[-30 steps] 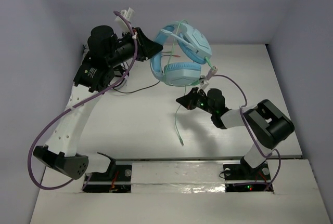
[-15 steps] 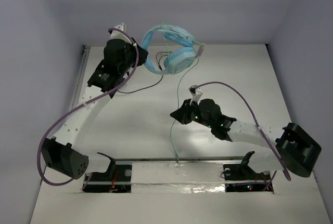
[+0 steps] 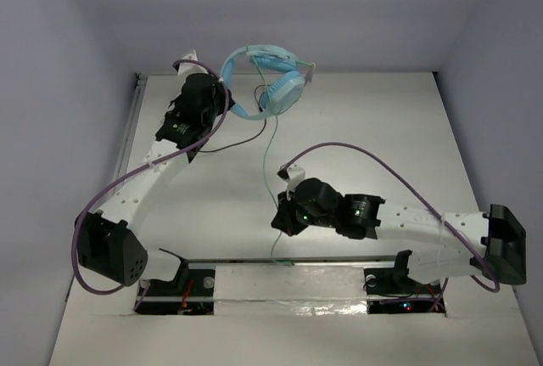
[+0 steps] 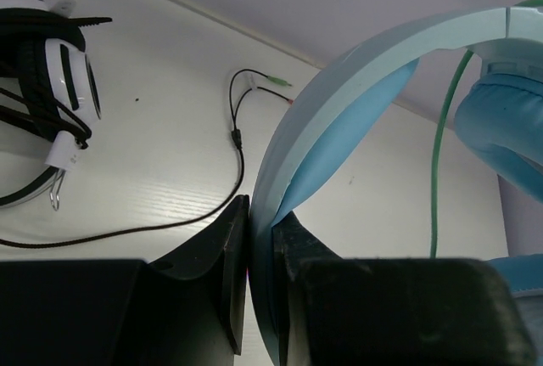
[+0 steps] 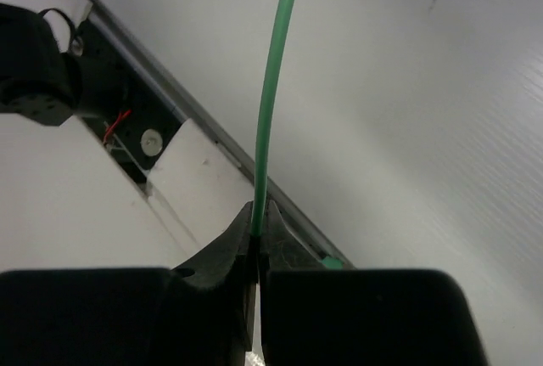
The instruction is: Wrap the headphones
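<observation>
Right gripper (image 3: 280, 218) is shut tight on the cable (image 3: 270, 158); the wrist view shows its fingers pinching the thin green line with no gap. Left gripper (image 3: 227, 99) is clamped on the headband (image 4: 339, 86), one finger on each side of it. Headphones (image 3: 265, 86) hang over the far left part of the table (image 3: 407, 128), lifted off it as far as I can judge. From the right gripper they lie toward the far edge, well apart. The cable runs between the two as one nearly straight line, far to near, and only a short tail passes beyond the fingers. Left arm is the one at the headphones, so winding, I judge, means the right arm carrying the cable back up and round them. A second ago the headphones were nearer mid-table and the right gripper sat just under an ear cup. Since then the left has drawn them back and left, and the right has run down the cable toward the near edge, taking out the slack.
</observation>
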Controlling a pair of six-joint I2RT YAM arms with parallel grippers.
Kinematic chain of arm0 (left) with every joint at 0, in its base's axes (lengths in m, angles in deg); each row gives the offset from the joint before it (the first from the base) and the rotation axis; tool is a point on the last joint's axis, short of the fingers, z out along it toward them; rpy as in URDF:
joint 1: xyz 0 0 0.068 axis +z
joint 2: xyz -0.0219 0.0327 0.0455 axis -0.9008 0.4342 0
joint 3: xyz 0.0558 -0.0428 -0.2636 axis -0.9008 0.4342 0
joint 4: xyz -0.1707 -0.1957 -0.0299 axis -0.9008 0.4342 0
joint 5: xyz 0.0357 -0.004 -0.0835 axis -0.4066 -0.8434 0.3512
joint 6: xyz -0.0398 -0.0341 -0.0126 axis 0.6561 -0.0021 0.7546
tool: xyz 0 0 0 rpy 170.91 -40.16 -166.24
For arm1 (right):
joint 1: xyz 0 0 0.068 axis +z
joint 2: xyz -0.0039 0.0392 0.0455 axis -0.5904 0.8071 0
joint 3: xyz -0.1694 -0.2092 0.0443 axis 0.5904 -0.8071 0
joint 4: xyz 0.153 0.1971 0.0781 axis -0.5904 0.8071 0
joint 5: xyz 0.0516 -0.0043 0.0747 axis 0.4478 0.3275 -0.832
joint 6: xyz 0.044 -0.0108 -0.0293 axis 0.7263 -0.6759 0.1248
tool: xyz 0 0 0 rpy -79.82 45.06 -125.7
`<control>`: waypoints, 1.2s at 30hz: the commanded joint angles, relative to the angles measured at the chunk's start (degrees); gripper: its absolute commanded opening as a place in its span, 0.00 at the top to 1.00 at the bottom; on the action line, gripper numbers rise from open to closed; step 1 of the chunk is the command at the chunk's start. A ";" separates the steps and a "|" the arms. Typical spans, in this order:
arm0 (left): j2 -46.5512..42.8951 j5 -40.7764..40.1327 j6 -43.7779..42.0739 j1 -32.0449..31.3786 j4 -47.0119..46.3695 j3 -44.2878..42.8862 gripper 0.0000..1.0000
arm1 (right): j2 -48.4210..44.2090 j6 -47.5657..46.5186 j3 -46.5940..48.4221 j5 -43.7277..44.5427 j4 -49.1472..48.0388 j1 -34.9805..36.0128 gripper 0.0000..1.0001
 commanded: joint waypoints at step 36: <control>-8.50 17.47 -26.59 -16.68 19.44 13.85 1.00 | 4.34 -32.43 38.69 45.16 35.52 -0.93 1.00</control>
